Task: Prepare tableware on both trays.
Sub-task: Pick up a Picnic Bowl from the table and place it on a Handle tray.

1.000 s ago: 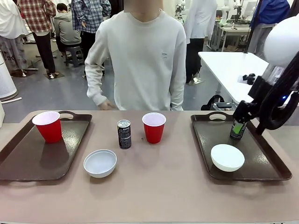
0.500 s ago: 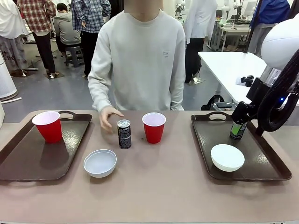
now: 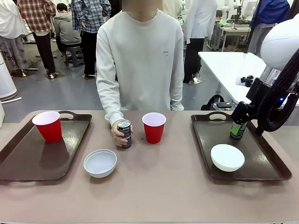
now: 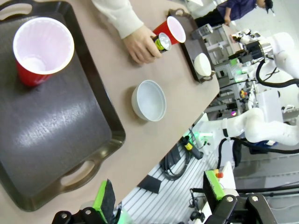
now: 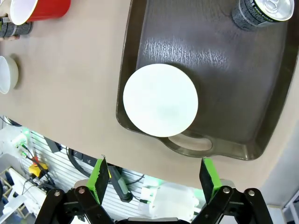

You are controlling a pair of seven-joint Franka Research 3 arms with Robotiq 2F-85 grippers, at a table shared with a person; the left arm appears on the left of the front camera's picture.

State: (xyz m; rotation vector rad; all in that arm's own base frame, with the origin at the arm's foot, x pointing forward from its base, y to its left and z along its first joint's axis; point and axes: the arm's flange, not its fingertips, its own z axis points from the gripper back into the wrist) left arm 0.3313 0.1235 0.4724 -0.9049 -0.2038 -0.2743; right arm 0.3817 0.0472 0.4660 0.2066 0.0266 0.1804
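The left tray [image 3: 28,161] holds a red cup [image 3: 47,126]. On the bare table between the trays stand a white bowl [image 3: 100,163], a second red cup [image 3: 153,127] and a black can [image 3: 124,134], which the person's hand [image 3: 116,132] grips. The right tray [image 3: 266,168] carries a white bowl [image 3: 227,157] and a black can [image 3: 237,132]. My right gripper [image 3: 241,117] [image 5: 154,175] hangs open above this tray, apart from that bowl [image 5: 160,100] and can [image 5: 259,11]. My left gripper [image 4: 159,196] is open, high over the near edge of the left tray [image 4: 56,116].
The person stands at the table's far side, one arm reaching in over the middle. Bare tabletop lies between the trays and along the front edge. Other people and white tables fill the background.
The person's hand came forward from the far edge and closed around the middle can. My right gripper has stayed in place.
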